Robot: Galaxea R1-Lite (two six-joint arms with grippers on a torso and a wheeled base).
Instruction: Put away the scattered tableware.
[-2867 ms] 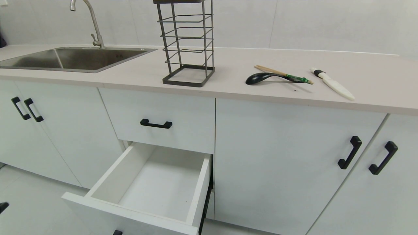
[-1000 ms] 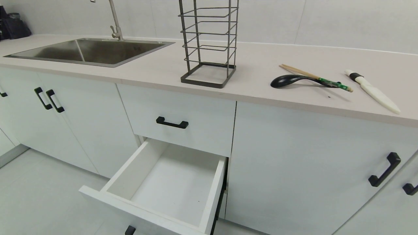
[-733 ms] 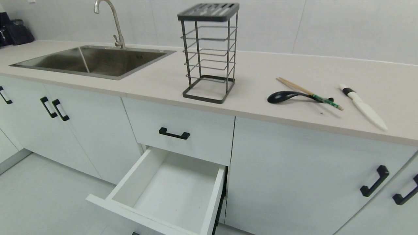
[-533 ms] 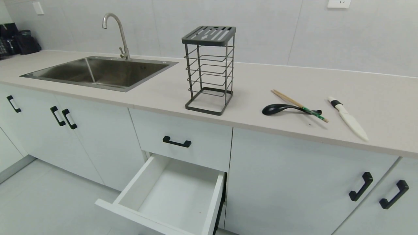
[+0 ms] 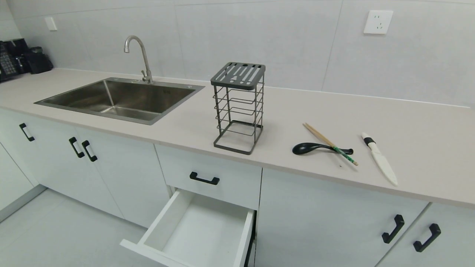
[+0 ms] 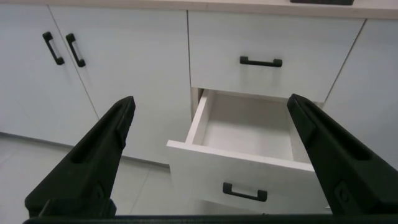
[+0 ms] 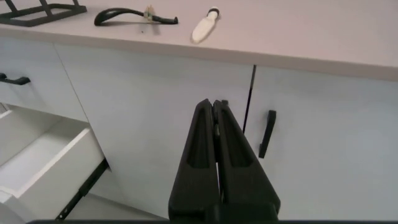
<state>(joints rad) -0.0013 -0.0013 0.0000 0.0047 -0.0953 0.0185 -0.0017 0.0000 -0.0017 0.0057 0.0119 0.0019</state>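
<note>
pale kitchen surface (image 5: 282, 111) runs along a grey tiled wall (image 5: 297, 44), above white cabinets (image 5: 326, 222) with black handles. toward its right end lie the scattered pieces: a black spoon (image 5: 308, 148) with its bowl to the left, a pair of wooden chopsticks (image 5: 326, 142) lying slantwise across the spoon's handle, and just to the right, apart from both, a white knife (image 5: 380, 161) with a black band near its far end. left of them a dark wire rack (image 5: 237, 107) stands upright, with a slotted top. farther left a steel sink (image 5: 118, 98) is set into the surface, with a curved faucet (image 5: 139, 55) behind it. below the rack is a closed drawer (image 5: 207, 178), and beneath that an open drawer (image 5: 200, 230), pulled out and white inside. the left gripper (image 6: 211, 102) hangs in front of the open drawer with its two black fingers spread wide apart. the right gripper (image 7: 214, 106) is low before the cabinet doors under the knife, its fingers pressed together.
</note>
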